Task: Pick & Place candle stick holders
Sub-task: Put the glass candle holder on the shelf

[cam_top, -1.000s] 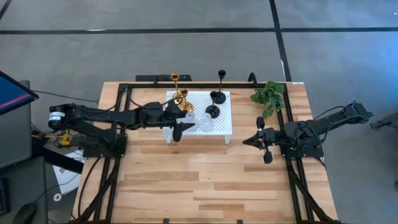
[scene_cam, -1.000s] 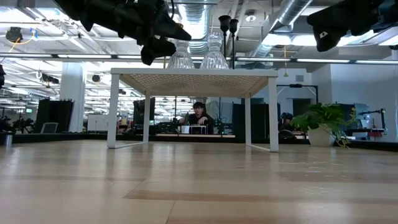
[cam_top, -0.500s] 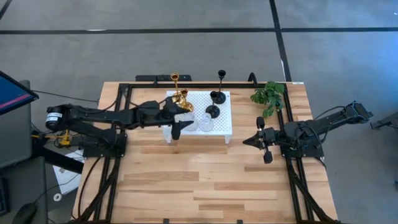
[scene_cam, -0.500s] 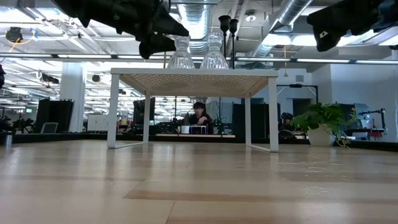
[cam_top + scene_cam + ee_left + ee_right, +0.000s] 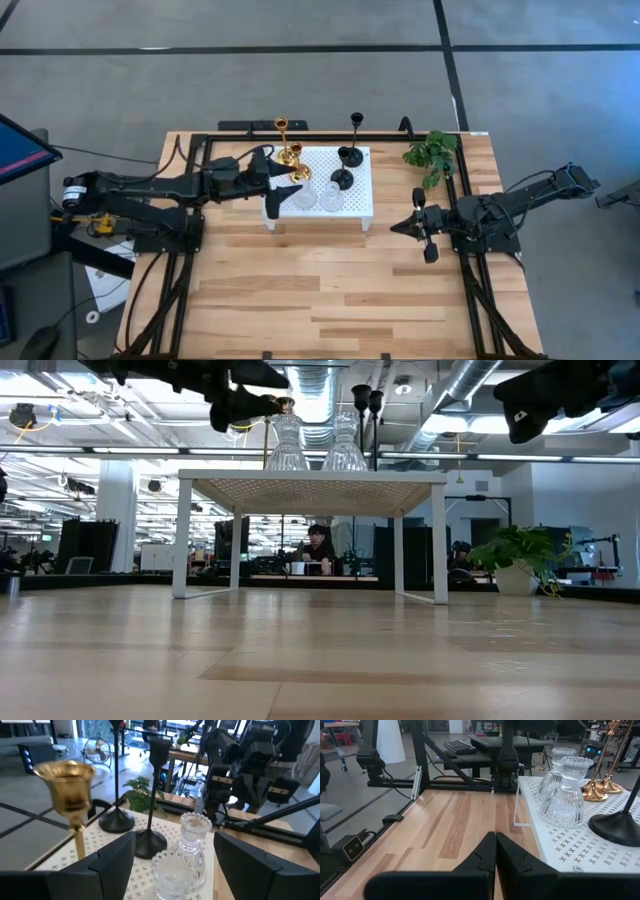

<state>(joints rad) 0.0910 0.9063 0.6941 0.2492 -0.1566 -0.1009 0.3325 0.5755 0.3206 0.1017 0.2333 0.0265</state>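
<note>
left arm lined up on the glass holders, nothing in its grip

left gripper (image 5: 284, 183) hangs at the left edge of the white perforated platform (image 5: 358, 203), fingers (image 5: 117, 852) spread wide & empty. seen from its wrist, the two clear ribbed glass candle stick holders (image 5: 187, 852) sit straight ahead between the fingers, one just in front of the other, both upright, long axis vertical. so the approach looks like a level push fwd w/ the fingers passing either side of the stem; the near one is the likely pick.

the platform stands on the wooden counter (image 5: 330, 290) and carries all the holders visible: two shiny gold stemmed holders (image 5: 288, 152) at its back-left corner, close by the gripper; two black thin-stemmed holders (image 5: 347, 156) toward back-right; the glass pair at the front, just beside the left gripper. all upright. risk, imo: the gold cup stands close beside the approach line in the wrist view, so a wide sweep could knock it.

right gripper (image 5: 424, 224) waits over the counter right of the platform, well apart from the holders, fingers clenched together on nothing. left arm is clearly nearer. green plant sprig (image 5: 432, 154) stands at the back right, off the platform.
</note>
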